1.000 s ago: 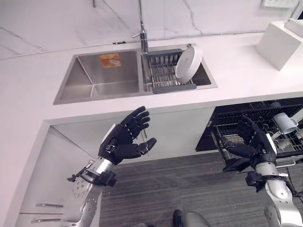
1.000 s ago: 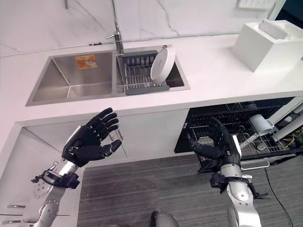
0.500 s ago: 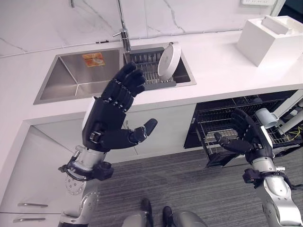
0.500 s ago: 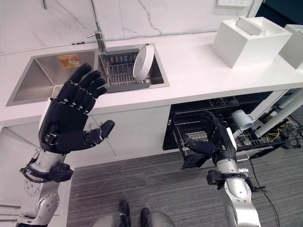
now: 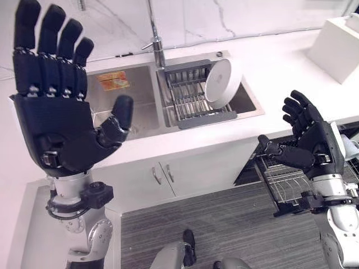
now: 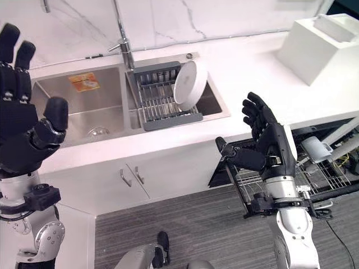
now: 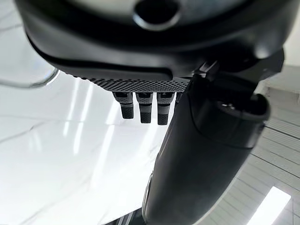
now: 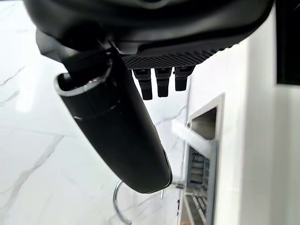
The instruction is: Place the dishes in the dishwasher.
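Both hands are held raised and spread, empty: left hand (image 5: pixel 59 120), right hand (image 5: pixel 307 147). The white plate (image 5: pixel 220 82) is propped in the sink's drying rack (image 5: pixel 193 101); its rim is best gripped firmly before the dishwasher rack (image 6: pixel 280 179) is approached

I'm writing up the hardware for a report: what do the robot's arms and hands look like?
Both arms are silver-grey metal with black collars at the wrists. The left hand and right hand are matte black, with segmented fingers and thick thumbs; the right hand has a white panel along its edge.

Plate (image 5: pixel 219 82) open from above; faucet (image 5: pixel 154 39) — beside rack (image 5: pixel 193 95).
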You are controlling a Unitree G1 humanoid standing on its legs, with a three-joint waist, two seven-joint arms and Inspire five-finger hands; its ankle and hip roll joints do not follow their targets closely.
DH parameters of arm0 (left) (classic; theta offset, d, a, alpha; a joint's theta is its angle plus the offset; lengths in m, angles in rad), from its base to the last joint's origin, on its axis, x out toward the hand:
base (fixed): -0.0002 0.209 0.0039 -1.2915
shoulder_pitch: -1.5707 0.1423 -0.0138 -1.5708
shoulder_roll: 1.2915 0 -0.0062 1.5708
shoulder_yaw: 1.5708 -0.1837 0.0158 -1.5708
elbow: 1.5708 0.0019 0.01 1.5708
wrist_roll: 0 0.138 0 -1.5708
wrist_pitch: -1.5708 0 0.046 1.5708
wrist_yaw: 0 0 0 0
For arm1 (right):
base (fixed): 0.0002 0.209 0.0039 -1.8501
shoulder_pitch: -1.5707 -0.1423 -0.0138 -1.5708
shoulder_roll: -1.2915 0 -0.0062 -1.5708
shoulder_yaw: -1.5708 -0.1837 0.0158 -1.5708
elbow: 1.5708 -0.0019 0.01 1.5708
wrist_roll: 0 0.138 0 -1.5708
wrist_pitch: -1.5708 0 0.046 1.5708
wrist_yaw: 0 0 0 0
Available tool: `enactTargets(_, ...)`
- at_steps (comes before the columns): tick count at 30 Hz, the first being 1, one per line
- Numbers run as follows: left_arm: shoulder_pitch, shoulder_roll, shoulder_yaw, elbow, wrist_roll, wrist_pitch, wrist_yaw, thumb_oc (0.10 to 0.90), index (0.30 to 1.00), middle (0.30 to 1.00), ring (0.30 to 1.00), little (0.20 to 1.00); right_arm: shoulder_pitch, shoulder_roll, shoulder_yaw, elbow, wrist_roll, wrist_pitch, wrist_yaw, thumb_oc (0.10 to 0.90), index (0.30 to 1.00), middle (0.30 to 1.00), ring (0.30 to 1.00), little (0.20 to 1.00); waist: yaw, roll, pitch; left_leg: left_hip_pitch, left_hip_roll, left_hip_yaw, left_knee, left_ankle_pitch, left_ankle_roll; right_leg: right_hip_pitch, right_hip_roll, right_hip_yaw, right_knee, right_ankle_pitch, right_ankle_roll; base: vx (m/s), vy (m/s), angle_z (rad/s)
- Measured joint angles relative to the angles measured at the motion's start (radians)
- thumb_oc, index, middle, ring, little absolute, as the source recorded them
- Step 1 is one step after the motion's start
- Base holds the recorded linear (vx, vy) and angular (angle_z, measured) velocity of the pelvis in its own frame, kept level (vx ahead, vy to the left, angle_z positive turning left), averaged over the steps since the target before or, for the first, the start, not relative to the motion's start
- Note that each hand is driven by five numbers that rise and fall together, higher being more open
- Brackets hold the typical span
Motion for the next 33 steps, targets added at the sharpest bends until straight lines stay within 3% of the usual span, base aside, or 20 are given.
enactTargets(3,-0.025,0.002,-0.018,-0.001,0.020,0.000,0.011,0.800,0.900,0.900,0.900,0.900,-0.051,0.013,0.022,-0.002,0.000,-0.077,-0.002,0.800,0.900,0.900,0.900,0.900,0.021,-0.037,-0.007,0.010,-0.011,0.000,-0.005,-0.017,-0.005,0.016,-0.012,-0.001,-0.034,0.001,0.002,0.11,0.222,-0.16)
enactTargets(5,-0.025,0.001,-0.020,-0.004,0.021,0.011,0.002,0.800,0.900,0.900,0.900,0.900,-0.060,0.013,0.028,-0.007,-0.001,-0.121,-0.005,0.800,0.900,0.900,0.900,0.900,0.021,-0.042,-0.013,0.002,-0.014,-0.002,0.006,-0.036,-0.031,0.014,-0.016,0.005,-0.033,-0.009,-0.010,0.10,0.165,-0.05)
enactTargets(8,-0.024,0.001,-0.019,-0.005,0.020,0.022,-0.015,0.800,0.900,0.900,0.900,0.900,-0.047,0.013,0.023,-0.007,-0.003,-0.162,-0.015,0.800,0.900,0.900,0.900,0.900,0.018,-0.043,-0.031,-0.015,-0.028,-0.003,0.016,-0.057,-0.034,0.007,-0.031,0.007,-0.045,-0.011,-0.014,0.13,0.153,-0.04)
enactTargets(10,-0.023,0.001,-0.019,-0.005,0.019,0.046,-0.036,0.800,0.900,0.900,0.900,0.900,-0.035,0.013,0.016,-0.011,-0.016,-0.177,-0.022,0.800,0.900,0.900,0.900,0.900,0.016,-0.043,-0.044,-0.014,-0.036,0.001,0.010,-0.069,-0.016,0.003,-0.028,0.002,-0.018,0.007,0.021,0.14,0.130,-0.04)
enactTargets(11,-0.025,-0.001,-0.021,-0.005,0.017,0.058,-0.041,0.800,0.900,0.900,0.900,0.900,-0.033,0.013,0.016,-0.018,-0.019,-0.177,-0.024,0.800,0.900,0.900,0.900,0.900,0.015,-0.041,-0.045,-0.011,-0.038,-0.002,0.012,-0.084,0.009,-0.019,-0.025,0.006,0.037,0.018,0.049,0.12,0.135,0.01)
enactTargets(13,-0.021,-0.001,-0.027,-0.004,0.017,0.088,-0.041,0.800,0.900,0.900,0.900,0.900,-0.019,0.022,0.020,-0.037,-0.023,-0.177,-0.025,0.800,0.900,0.900,0.900,0.900,-0.003,-0.042,-0.048,0.010,-0.036,-0.008,0.002,-0.080,0.002,-0.157,-0.006,0.051,0.326,0.038,0.134,0.07,0.082,0.05)
enactTargets(14,-0.002,-0.001,-0.026,-0.004,0.016,0.089,-0.040,0.800,0.900,0.900,0.900,0.900,-0.016,0.037,0.029,-0.044,-0.031,-0.177,-0.024,0.800,0.900,0.900,0.900,0.900,-0.009,-0.042,-0.052,0.038,-0.034,0.002,-0.031,-0.072,-0.011,-0.208,0.000,0.049,0.394,0.045,0.125,0.06,0.007,-0.15)
enactTargets(16,0.031,0.003,-0.026,-0.004,0.020,0.092,-0.040,0.800,0.900,0.900,0.900,0.900,0.007,0.034,0.030,-0.054,-0.060,-0.178,-0.029,0.800,0.900,0.900,0.900,0.900,-0.009,-0.013,-0.080,0.074,-0.018,0.010,-0.107,-0.051,-0.073,-0.250,-0.007,-0.040,0.230,0.075,0.042,0.05,-0.084,-0.34)
enactTargets(17,0.024,0.007,-0.026,-0.001,0.020,0.092,-0.039,0.800,0.900,0.900,0.900,0.900,0.012,0.039,0.031,-0.053,-0.060,-0.177,-0.033,0.800,0.900,0.900,0.900,0.900,-0.015,-0.026,-0.082,0.053,-0.022,0.005,-0.057,-0.084,-0.116,-0.254,-0.039,-0.058,0.124,0.097,0.018,0.03,-0.128,-0.12)
enactTargets(18,0.011,0.013,-0.027,0.003,0.020,0.093,-0.039,0.800,0.900,0.900,0.900,0.900,0.013,0.035,0.028,-0.053,-0.059,-0.179,-0.037,0.800,0.900,0.900,0.900,0.900,-0.019,-0.031,-0.082,0.022,-0.022,-0.021,0.028,-0.102,-0.033,-0.258,-0.055,-0.054,0.093,0.101,0.023,0.04,-0.137,-0.35)
enactTargets(19,-0.004,0.023,-0.033,0.028,0.019,0.100,-0.039,0.800,0.900,0.900,0.900,0.900,0.016,0.006,0.029,-0.025,-0.059,-0.169,-0.037,0.800,0.900,0.900,0.900,0.900,-0.016,-0.013,-0.087,0.012,-0.009,-0.098,0.118,-0.173,0.008,-0.281,-0.105,-0.020,0.001,0.122,0.072,0.06,-0.123,-0.05)
enactTargets(20,-0.014,0.025,-0.045,0.046,0.019,0.113,-0.039,0.800,0.900,0.900,0.900,0.900,0.028,0.008,0.024,-0.017,-0.058,-0.163,-0.038,0.800,0.900,0.900,0.900,0.900,-0.037,-0.005,-0.086,0.024,-0.013,-0.121,0.105,-0.162,0.011,-0.275,-0.106,-0.020,-0.014,0.133,0.056,0.08,-0.156,0.15)
enactTargets(21,-0.023,0.041,-0.057,0.076,0.030,0.133,-0.038,0.800,0.900,0.900,0.900,0.900,0.030,0.012,0.021,-0.007,-0.057,-0.148,-0.042,0.800,0.900,0.900,0.900,0.900,-0.068,0.006,-0.085,0.051,-0.014,-0.148,0.068,-0.148,0.006,-0.285,-0.098,0.009,-0.021,0.156,0.045,0.08,-0.242,0.51)
enactTargets(22,-0.021,0.040,-0.057,0.086,0.046,0.133,-0.035,0.800,0.900,0.900,0.900,0.900,0.030,0.012,0.019,-0.008,-0.055,-0.146,-0.042,0.800,0.900,0.900,0.900,0.900,-0.069,0.009,-0.083,0.062,-0.014,-0.147,0.057,-0.146,0.004,-0.300,-0.094,0.021,-0.021,0.169,0.047,0.07,-0.253,0.31)
enactTargets(25,-0.003,0.046,-0.059,0.085,0.098,0.143,0.003,0.800,0.900,0.900,0.900,0.900,0.025,0.022,0.020,-0.001,0.014,-0.080,-0.045,0.800,0.900,0.900,0.900,0.900,-0.062,0.007,-0.083,0.082,-0.013,-0.148,0.049,-0.150,-0.005,-0.317,-0.096,0.031,-0.038,0.211,0.053,0.06,-0.255,0.06)
enactTargets(28,0.032,0.048,-0.058,0.083,0.097,0.151,0.013,0.800,0.900,0.900,0.900,0.900,0.025,0.025,0.022,0.016,0.022,-0.025,-0.062,0.800,0.900,0.900,0.900,0.900,-0.050,-0.002,-0.084,0.096,-0.016,-0.176,0.048,-0.163,-0.040,-0.243,-0.096,0.014,-0.098,0.264,0.050,0.08,-0.267,0.26)
enactTargets(29,0.041,0.051,-0.058,0.079,0.096,0.151,0.012,0.800,0.900,0.900,0.900,0.900,0.024,0.023,0.023,0.017,0.021,-0.018,-0.065,0.800,0.900,0.900,0.900,0.900,-0.039,-0.012,-0.082,0.093,-0.017,-0.181,0.057,-0.172,-0.057,-0.214,-0.096,0.005,-0.122,0.308,0.080,0.06,-0.241,0.29)
enactTargets(30,0.054,0.044,-0.066,0.078,0.095,0.154,0.008,0.800,0.900,0.900,0.900,0.900,0.025,0.023,0.024,0.018,0.021,0.002,-0.069,0.800,0.900,0.900,0.900,0.900,-0.040,-0.004,-0.080,0.087,0.004,-0.200,0.063,-0.177,-0.079,-0.203,-0.076,-0.017,-0.121,0.307,0.068,0.04,-0.244,0.26)
enactTargets(33,0.053,0.046,-0.083,0.073,0.095,0.156,0.006,0.800,0.900,0.900,0.900,0.900,0.020,-0.015,0.023,0.018,0.021,0.043,-0.089,0.800,0.900,0.900,0.900,0.900,-0.040,-0.019,-0.079,0.099,0.054,-0.221,0.029,-0.161,-0.132,-0.200,-0.035,-0.070,-0.095,0.278,0.017,0.04,-0.275,0.41)
